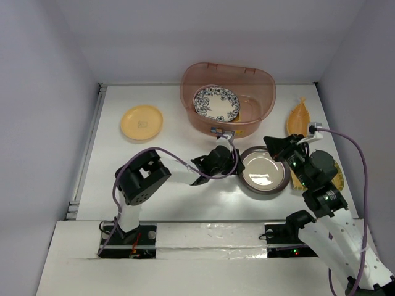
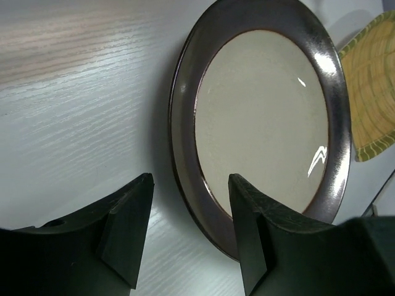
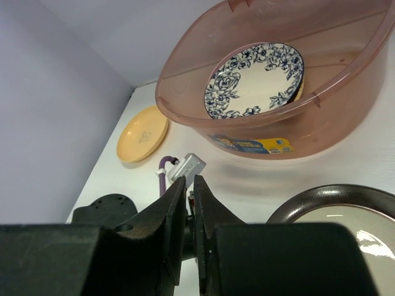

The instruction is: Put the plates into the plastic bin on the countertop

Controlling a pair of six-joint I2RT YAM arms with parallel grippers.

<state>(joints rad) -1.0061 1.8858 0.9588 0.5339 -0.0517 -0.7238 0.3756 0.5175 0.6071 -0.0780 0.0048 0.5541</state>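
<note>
The left gripper point(image 2: 191, 182) is hanging open and empty — the metal plate point(image 2: 265, 117) is lying just ahead, its rim needing one finger underneath before closing.

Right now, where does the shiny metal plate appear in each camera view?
Top external: metal plate centre-right, nearer than the bin.
Left wrist: plate fills the upper right.
Right wrist: plate bottom-right corner, cut off.
Shared landmark: plastic bin, top and right wrist only.
</note>
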